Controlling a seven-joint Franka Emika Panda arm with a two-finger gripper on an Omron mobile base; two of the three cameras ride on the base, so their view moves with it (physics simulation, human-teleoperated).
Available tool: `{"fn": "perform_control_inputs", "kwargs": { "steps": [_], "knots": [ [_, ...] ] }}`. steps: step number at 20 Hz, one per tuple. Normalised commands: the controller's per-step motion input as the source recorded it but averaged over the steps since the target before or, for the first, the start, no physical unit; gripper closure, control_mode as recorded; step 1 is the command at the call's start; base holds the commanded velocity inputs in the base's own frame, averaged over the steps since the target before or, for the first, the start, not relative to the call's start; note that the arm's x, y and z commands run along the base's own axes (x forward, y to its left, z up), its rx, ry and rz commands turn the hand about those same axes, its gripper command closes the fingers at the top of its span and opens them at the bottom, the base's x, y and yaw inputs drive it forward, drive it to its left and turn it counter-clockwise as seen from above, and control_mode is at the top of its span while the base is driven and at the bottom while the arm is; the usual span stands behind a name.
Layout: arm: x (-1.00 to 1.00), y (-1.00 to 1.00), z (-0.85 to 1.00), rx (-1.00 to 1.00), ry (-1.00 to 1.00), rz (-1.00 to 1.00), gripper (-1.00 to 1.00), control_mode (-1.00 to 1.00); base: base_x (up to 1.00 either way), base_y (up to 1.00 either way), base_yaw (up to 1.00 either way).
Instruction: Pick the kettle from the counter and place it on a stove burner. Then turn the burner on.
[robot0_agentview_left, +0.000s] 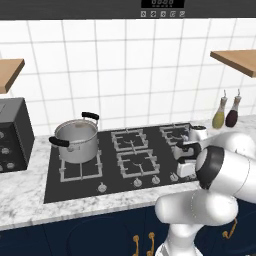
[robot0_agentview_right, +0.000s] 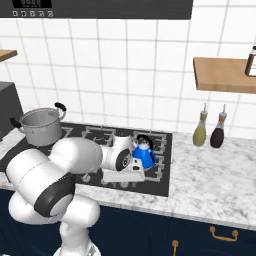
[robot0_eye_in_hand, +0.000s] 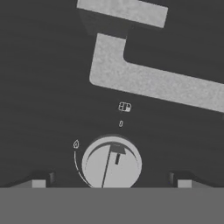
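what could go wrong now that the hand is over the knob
1. The gripper is open around the knob; closing off-centre could slip instead of turning it.
2. The front row has several alike knobs, so this one may feed a burner other than the kettle's.
3. The wrist sits close beside the kettle and could nudge it.

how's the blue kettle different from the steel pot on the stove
The kettle is glossy blue; the pot is bare steel. The kettle is small and squat, the pot much larger. The kettle has one arched black handle over the top, the pot two black side handles. The kettle sits on a right-hand grate, the pot on a left one. Both stand upright on the black cooktop.
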Motion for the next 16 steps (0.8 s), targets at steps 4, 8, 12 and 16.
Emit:
{"fn": "perform_control_inputs", "kwargs": {
  "steps": [4, 8, 12, 16],
  "knots": [
    [0.05, -0.02, -0.15, 0.00, 0.00, 0.09, -1.00, -1.00, 0.00, 0.00, 0.00],
    [0.05, -0.02, -0.14, 0.00, 0.00, 0.09, -1.00, -1.00, 0.00, 0.00, 0.00],
    [0.00, -0.01, -0.17, 0.00, 0.00, 0.09, -1.00, -1.00, 0.00, 0.00, 0.00],
    [0.00, 0.00, -0.20, 0.00, 0.00, 0.08, 1.00, -1.00, 0.00, 0.00, 0.00]
  ]
}}
